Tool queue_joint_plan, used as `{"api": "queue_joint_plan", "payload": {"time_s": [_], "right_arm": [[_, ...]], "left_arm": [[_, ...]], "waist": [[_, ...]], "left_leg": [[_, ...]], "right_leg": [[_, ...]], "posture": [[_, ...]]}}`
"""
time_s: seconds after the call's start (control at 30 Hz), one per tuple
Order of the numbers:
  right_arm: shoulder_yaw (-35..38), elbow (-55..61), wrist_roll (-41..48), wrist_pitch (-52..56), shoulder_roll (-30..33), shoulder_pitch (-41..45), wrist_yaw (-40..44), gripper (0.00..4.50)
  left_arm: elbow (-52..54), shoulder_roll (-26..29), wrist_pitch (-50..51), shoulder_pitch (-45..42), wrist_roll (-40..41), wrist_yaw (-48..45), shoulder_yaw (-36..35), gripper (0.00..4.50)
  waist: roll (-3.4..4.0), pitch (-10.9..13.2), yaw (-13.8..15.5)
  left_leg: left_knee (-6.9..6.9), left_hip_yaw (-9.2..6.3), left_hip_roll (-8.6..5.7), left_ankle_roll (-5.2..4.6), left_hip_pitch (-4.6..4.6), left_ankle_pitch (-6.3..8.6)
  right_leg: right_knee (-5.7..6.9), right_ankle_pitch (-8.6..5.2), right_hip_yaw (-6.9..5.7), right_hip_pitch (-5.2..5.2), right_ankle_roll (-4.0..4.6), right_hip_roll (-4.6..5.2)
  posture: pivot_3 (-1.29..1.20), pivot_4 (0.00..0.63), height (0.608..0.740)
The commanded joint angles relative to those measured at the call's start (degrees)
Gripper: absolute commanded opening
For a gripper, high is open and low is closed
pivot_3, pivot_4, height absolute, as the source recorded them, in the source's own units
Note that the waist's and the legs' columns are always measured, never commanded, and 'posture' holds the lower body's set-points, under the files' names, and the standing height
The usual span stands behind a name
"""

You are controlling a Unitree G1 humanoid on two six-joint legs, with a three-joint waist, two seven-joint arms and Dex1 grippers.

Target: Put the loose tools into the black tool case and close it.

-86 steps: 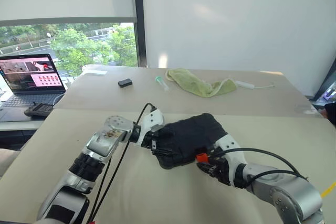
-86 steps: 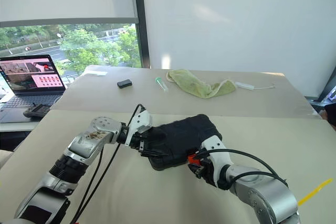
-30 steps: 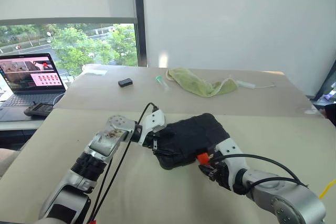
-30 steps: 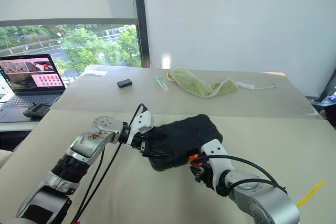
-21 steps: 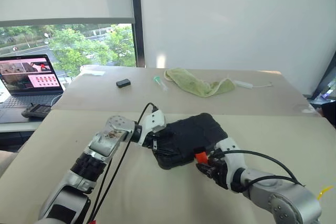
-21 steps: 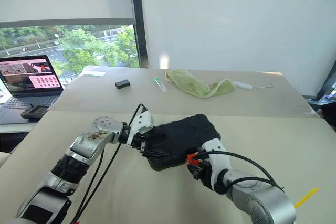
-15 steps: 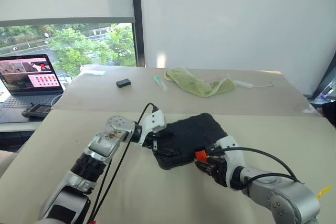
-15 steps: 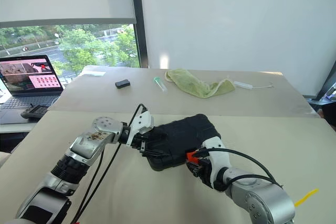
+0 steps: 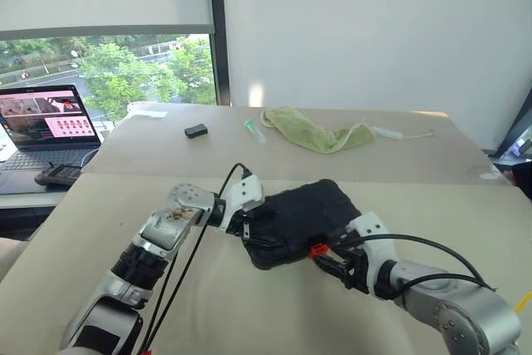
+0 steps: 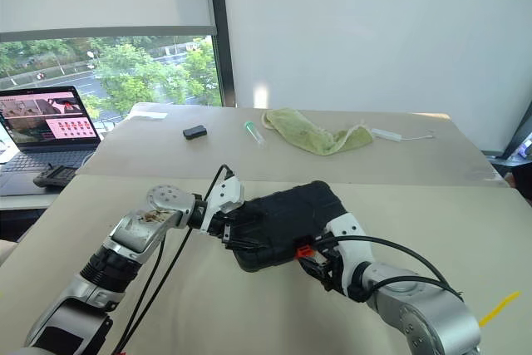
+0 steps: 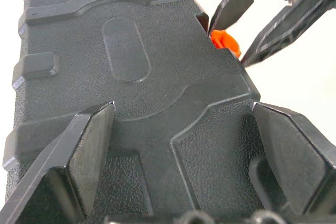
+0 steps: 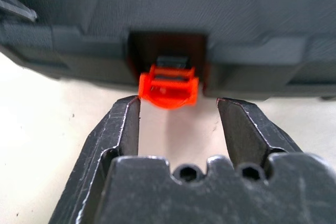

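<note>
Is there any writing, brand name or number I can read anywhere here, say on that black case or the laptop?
black tool case: no lettering visible, just moulded shapes.
orange latch: no text.
laptop screen: pink page, contents too small to read.
Nothing else carries legible text.

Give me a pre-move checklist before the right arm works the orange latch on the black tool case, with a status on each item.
1. Lid down on the black plastic clamshell tool case: ok, it lies closed on the beige table.
2. Small orange latch fastened: cannot tell; it sticks out from its recess.
3. Right gripper lined up: ok, jaws open to either side of the latch, not touching it.
4. Left gripper steadying the case: ok, jaws spread wide over the lid at its left end.
5. Loose tools all inside: cannot tell, the case is closed; none lie on the table around it.
</note>
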State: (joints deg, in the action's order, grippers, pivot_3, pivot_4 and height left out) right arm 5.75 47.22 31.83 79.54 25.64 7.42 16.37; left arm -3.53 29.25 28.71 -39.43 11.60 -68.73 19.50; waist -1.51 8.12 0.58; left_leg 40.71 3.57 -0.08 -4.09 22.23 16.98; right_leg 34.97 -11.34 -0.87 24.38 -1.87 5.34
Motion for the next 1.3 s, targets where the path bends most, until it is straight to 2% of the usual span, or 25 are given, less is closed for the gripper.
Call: {"api": "queue_joint_plan", "payload": {"time_s": [0.03,0.13,0.17,0.2,0.4,1.0,1.3], "right_arm": [[2.5,3.8,1.6,0.6,0.3,-1.1,0.7,2.77],[4.0,5.8,3.3,1.7,-0.3,-2.6,1.1,2.77],[4.4,6.0,3.6,2.0,-1.0,-2.9,0.9,2.27],[4.6,6.1,3.9,2.1,-1.4,-3.2,0.8,2.10],[2.1,3.5,2.5,0.0,-3.0,-3.8,-1.1,0.08],[-2.3,-6.9,0.1,-5.6,-1.5,5.0,0.1,0.02],[-0.9,-9.3,2.8,-4.1,0.0,9.4,4.0,0.02]], "left_arm": [[-2.0,0.5,2.0,1.5,-1.6,0.1,2.1,4.50],[-2.0,0.5,1.9,1.5,-1.6,0.2,2.1,4.50],[-2.1,0.5,1.8,1.5,-1.6,0.2,2.1,4.50],[-2.1,0.4,1.8,1.5,-1.6,0.2,2.1,4.50],[-2.5,0.2,1.4,1.2,-1.8,0.5,2.2,4.50],[-2.9,-0.1,0.6,1.7,-3.2,1.1,3.7,4.50],[-2.5,-0.1,0.9,2.2,-3.8,1.1,4.4,4.50]], "waist": [[0.00,0.0,0.0],[0.00,0.0,0.0],[0.00,0.0,0.0],[0.00,0.0,0.0],[0.00,0.0,0.0],[0.00,0.0,-0.2],[0.01,0.0,-0.7]], "left_leg": [[0.00,0.00,0.00,0.00,0.00,0.00],[0.00,0.00,0.00,0.00,0.01,0.00],[0.00,0.00,0.00,0.00,0.00,0.00],[0.00,-0.01,0.00,0.00,0.00,0.00],[0.00,-0.02,0.00,0.00,-0.01,0.00],[0.01,-0.01,0.00,0.00,-0.03,0.00],[0.01,-0.01,0.02,0.01,-0.05,-0.01]], "right_leg": [[0.00,0.00,0.01,0.00,0.00,0.00],[-0.01,0.00,0.01,0.00,0.00,0.01],[0.00,0.00,0.01,0.00,0.00,0.02],[0.00,0.00,0.00,-0.01,0.00,0.02],[0.00,0.00,0.01,-0.01,0.00,0.02],[0.02,-0.04,0.02,-0.01,0.09,0.01],[0.04,-0.01,0.05,-0.01,0.09,0.00]], "posture": [[0.00,0.150,0.740],[0.00,0.150,0.740],[0.00,0.150,0.740],[0.00,0.150,0.740],[0.00,0.150,0.740],[0.00,0.150,0.740],[0.00,0.150,0.740]]}}
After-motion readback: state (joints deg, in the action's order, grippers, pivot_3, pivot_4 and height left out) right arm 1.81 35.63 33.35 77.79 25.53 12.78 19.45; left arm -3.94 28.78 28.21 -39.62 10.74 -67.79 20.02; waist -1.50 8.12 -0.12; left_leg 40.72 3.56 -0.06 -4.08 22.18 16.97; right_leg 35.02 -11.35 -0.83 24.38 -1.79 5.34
